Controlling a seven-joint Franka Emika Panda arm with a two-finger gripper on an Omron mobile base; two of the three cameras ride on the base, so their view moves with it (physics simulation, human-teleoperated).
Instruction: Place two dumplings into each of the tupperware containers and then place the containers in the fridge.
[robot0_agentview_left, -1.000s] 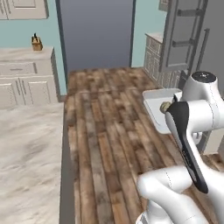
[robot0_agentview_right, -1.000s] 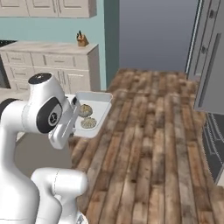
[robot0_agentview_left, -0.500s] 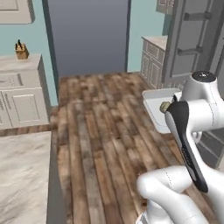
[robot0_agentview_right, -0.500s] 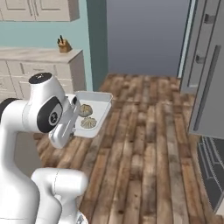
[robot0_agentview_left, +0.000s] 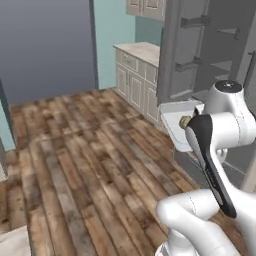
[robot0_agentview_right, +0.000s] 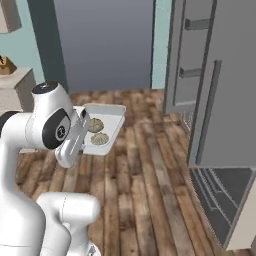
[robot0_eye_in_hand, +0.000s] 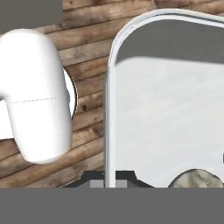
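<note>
- The pincer (robot0_eye_in_hand: 110, 181) is pressed together on the near rim of the container (robot0_agentview_right: 111, 111), holding it out level above the wood floor (robot0_agentview_right: 145, 165).
- Two dumplings (robot0_agentview_right: 96, 125) lie in the container just beyond the pincer, side by side.
- The fridge (robot0_agentview_right: 222, 100) stands open, ahead and to the right of the pincer, well apart.
- The container is likely light, thin and a little bendy; gripped by one edge, it could sag or tip.
- The dumplings look loose and could roll, so keep it level.
</note>
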